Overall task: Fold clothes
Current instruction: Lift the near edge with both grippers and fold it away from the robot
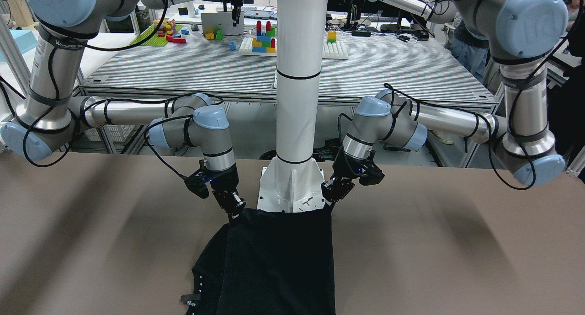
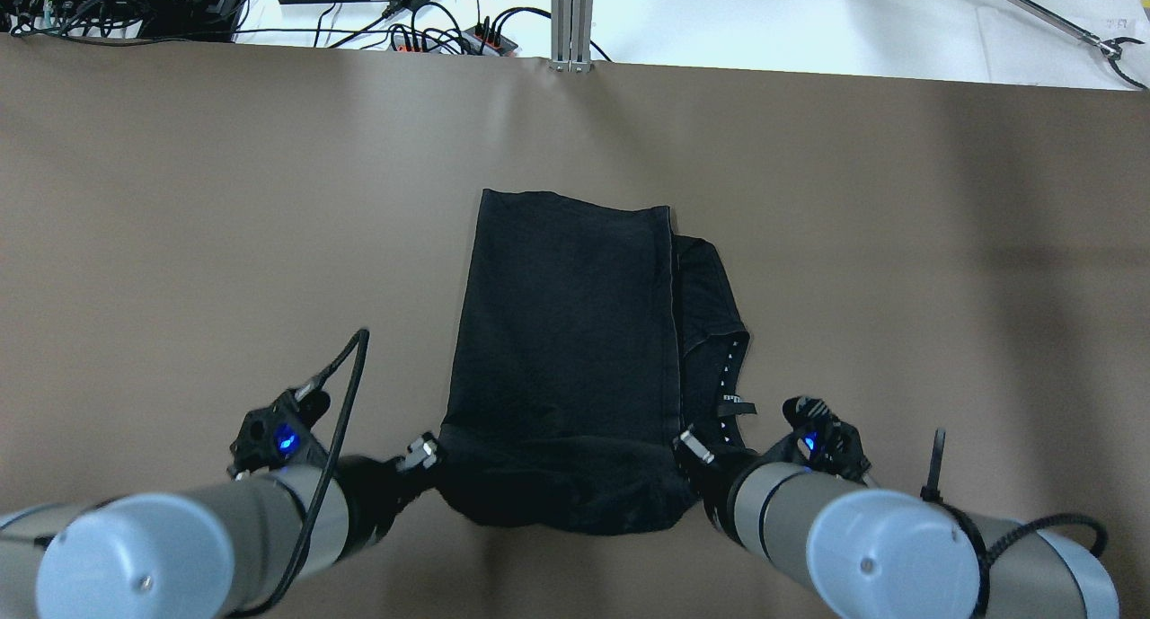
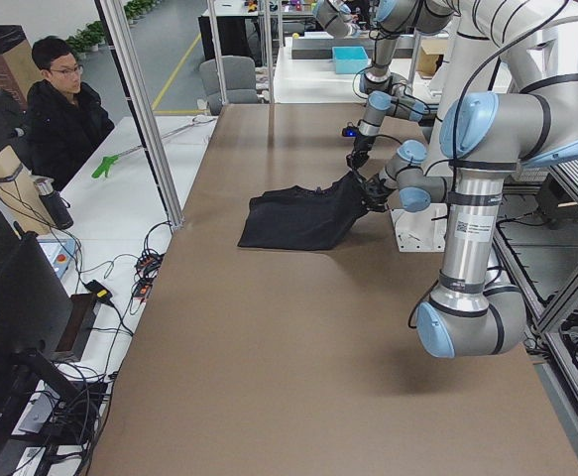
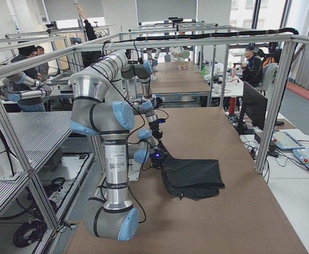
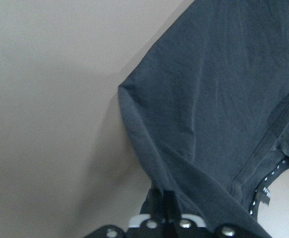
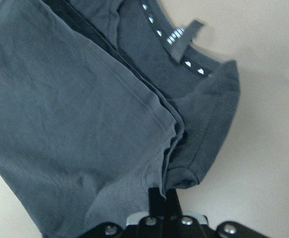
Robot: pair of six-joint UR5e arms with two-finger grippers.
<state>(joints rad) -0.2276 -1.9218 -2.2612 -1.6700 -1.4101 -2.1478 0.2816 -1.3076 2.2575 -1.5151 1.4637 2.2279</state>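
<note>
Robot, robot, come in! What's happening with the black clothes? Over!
Left gripper shut on black garment, near corner. Right gripper same, other corner. Near edge lifted. No obstacle seen.

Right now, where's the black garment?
In the overhead view the black garment lies centred on the table, its robot-side edge lifted between the left pincer and the right pincer, each shut on a corner.

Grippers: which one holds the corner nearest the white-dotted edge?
The right gripper: the white-dotted edge of the black garment lies just beside it. The left gripper grips the plain far corner.
</note>
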